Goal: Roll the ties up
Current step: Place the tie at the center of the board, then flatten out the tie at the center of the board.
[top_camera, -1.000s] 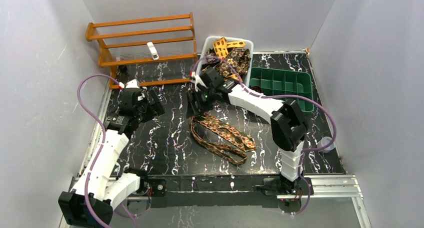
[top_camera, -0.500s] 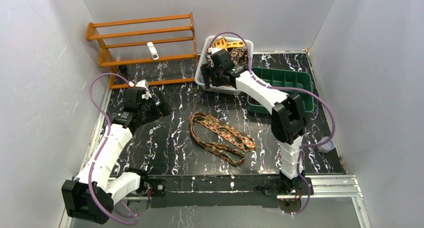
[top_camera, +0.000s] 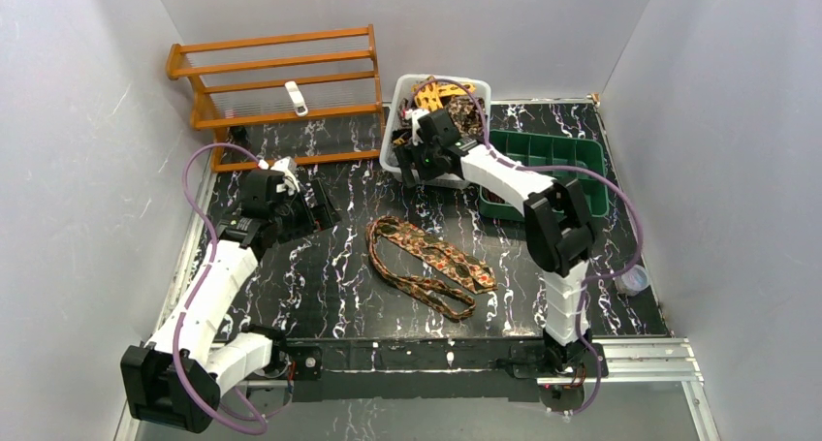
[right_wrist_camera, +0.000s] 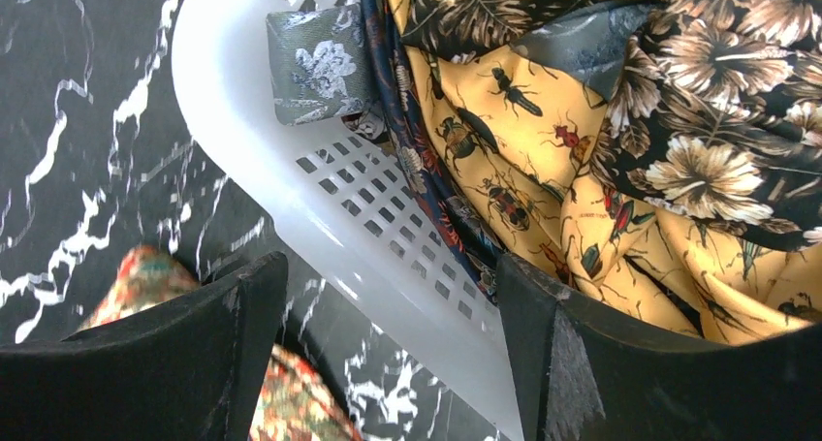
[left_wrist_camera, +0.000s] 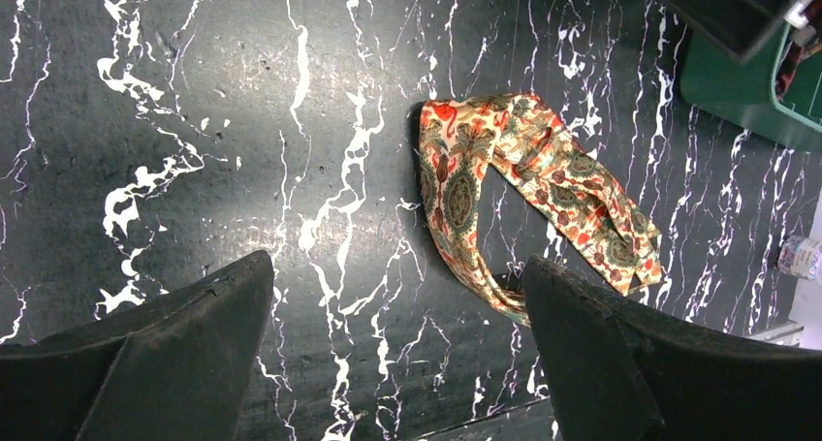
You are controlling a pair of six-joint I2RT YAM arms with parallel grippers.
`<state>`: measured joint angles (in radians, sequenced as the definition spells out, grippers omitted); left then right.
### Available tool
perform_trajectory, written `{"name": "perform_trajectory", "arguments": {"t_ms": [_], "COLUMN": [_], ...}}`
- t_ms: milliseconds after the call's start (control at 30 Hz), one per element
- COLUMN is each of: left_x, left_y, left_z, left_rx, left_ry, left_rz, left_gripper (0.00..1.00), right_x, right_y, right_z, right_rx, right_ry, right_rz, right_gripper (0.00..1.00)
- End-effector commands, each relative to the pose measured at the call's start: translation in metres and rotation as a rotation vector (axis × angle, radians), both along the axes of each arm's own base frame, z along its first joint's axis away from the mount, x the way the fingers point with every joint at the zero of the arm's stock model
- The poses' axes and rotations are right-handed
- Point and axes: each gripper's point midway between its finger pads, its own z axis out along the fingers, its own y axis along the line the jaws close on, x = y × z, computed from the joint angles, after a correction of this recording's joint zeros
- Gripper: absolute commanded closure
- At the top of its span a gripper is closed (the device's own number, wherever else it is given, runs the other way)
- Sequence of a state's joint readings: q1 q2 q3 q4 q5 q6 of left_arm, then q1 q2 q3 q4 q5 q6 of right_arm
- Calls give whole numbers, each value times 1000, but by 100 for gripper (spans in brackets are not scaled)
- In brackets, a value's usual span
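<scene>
One red-orange and olive patterned tie (top_camera: 426, 265) lies unrolled in a loose loop in the middle of the table; it also shows in the left wrist view as the tie (left_wrist_camera: 528, 184). More ties (top_camera: 448, 102) are heaped in a white basket (top_camera: 393, 150), among them a yellow insect-print tie (right_wrist_camera: 504, 141) and a dark floral tie (right_wrist_camera: 717, 121). My right gripper (top_camera: 412, 165) (right_wrist_camera: 388, 354) hangs open over the basket's near rim (right_wrist_camera: 388, 237), holding nothing. My left gripper (top_camera: 323, 208) (left_wrist_camera: 397, 334) stands open and empty above bare table, left of the loose tie.
A green compartment tray (top_camera: 548, 160) sits right of the basket. A wooden rack (top_camera: 276, 82) with a white clip (top_camera: 296, 99) stands at the back left. A small clear cup (top_camera: 630, 281) is at the right edge. Purple cables loop off both arms.
My right gripper has moved from the far end of the loose tie back to the basket's near rim, and its jaws have spread wider. The left gripper has shifted slightly right.
</scene>
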<state>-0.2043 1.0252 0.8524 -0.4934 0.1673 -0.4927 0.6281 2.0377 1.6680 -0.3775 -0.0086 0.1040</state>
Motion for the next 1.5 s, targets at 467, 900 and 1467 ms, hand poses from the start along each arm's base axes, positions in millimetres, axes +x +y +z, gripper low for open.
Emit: {"name": "perform_trajectory", "arguments": {"t_ms": [467, 900, 1467], "left_x": [-34, -49, -42], "left_y": [-30, -43, -39], "left_z": [-27, -45, -45], "left_rx": [-134, -67, -30], "left_ry": [133, 151, 135], "left_rz": [-89, -97, -86], "left_gripper": [2, 2, 2], "right_x": [-111, -272, -281], "right_y": [-44, -75, -38], "right_z": [94, -3, -48], "right_rx": [211, 363, 143], "right_ry": [-90, 301, 324], "right_rz": [125, 238, 462], "right_gripper": [13, 11, 20]}}
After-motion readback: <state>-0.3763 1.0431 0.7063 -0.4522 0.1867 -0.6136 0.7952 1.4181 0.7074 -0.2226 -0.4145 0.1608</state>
